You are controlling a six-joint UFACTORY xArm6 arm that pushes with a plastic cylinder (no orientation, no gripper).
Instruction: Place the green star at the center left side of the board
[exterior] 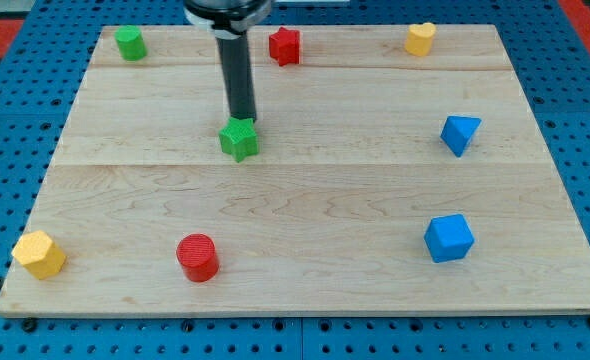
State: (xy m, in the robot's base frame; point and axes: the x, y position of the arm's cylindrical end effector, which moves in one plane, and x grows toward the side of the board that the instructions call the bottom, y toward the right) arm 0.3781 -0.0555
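Observation:
The green star [239, 139] lies on the wooden board [305, 190], left of the middle and a little above the board's centre line. My tip [243, 120] is at the star's upper edge, touching it or nearly so, with the dark rod rising from there to the view's top.
A green cylinder [129, 43] is at the top left, a red star [285, 45] at the top middle, a yellow heart-like block [421, 38] at the top right. A blue triangle [459, 134] and blue cube [448, 238] are on the right. A red cylinder [197, 257] and yellow hexagon [39, 253] are at the bottom left.

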